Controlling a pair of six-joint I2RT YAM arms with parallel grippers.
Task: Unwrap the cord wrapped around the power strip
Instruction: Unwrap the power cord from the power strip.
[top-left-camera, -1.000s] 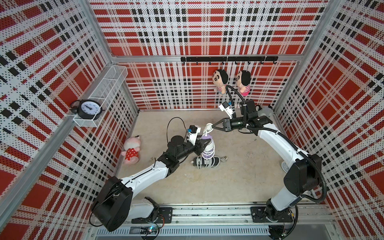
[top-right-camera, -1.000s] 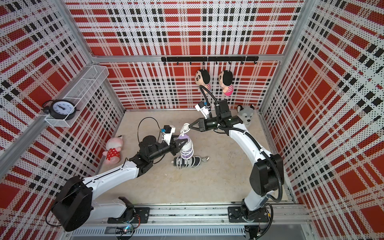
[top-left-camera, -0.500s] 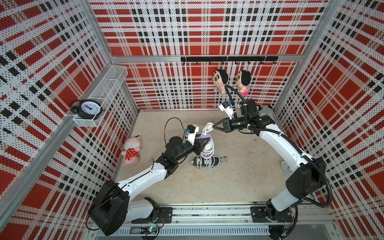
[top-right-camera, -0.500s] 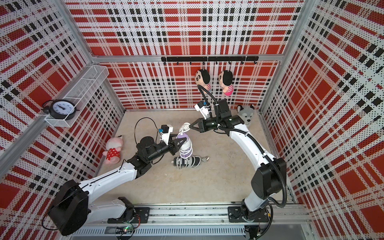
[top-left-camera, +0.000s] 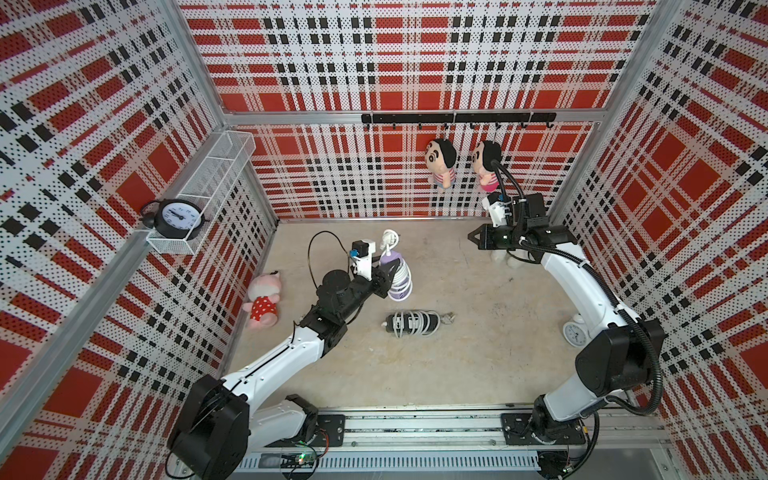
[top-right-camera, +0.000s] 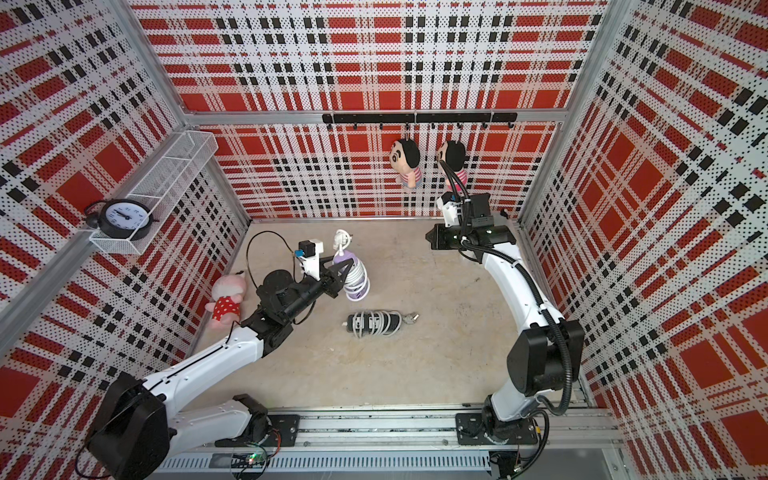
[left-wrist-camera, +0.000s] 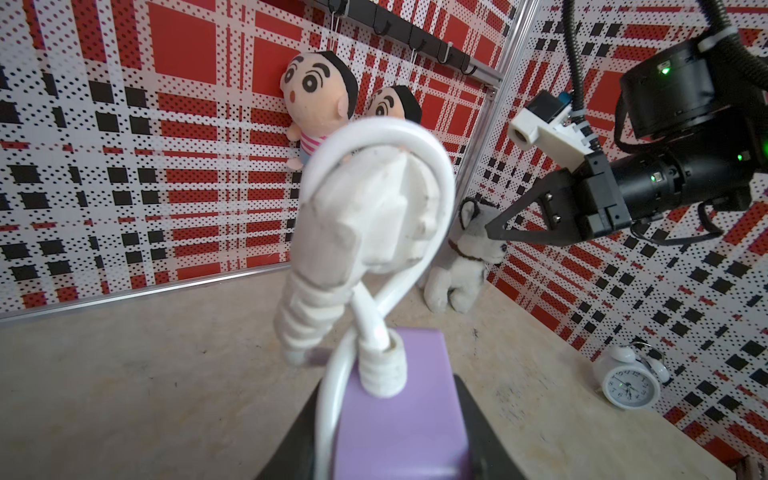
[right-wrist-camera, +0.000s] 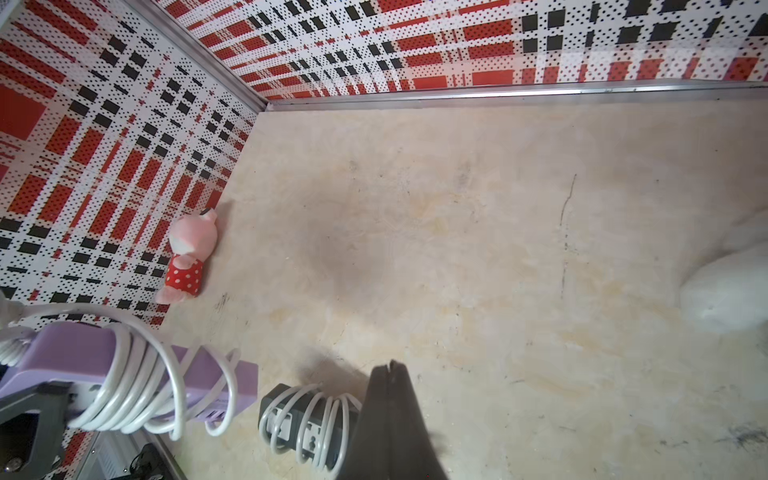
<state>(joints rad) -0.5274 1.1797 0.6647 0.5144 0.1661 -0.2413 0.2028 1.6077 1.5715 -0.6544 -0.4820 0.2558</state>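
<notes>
A purple power strip (top-left-camera: 400, 286) (top-right-camera: 356, 286) stands upright above the table, with my left gripper (top-left-camera: 384, 278) (top-right-camera: 343, 272) shut on its upper part. In the left wrist view the black fingers (left-wrist-camera: 478, 424) flank the purple body (left-wrist-camera: 399, 415). A white cord (right-wrist-camera: 137, 382) coils several times around it, and its white plug (top-left-camera: 388, 237) (left-wrist-camera: 365, 208) sticks up above the top end. My right gripper (top-left-camera: 471, 237) (top-right-camera: 428, 237) (right-wrist-camera: 390, 365) hovers shut and empty near the back right, well apart from the plug.
A black power strip (top-left-camera: 411, 323) (right-wrist-camera: 307, 424) wrapped in white cord lies on the table near the middle. A pink plush (top-left-camera: 264, 297) lies by the left wall. A white alarm clock (top-left-camera: 575, 332) and a husky plush (left-wrist-camera: 465, 257) sit at the right. Two dolls (top-left-camera: 440, 160) hang on the back wall.
My right gripper has pulled back to the right, away from the plug it was beside. The left gripper has shifted slightly left with the purple strip.
</notes>
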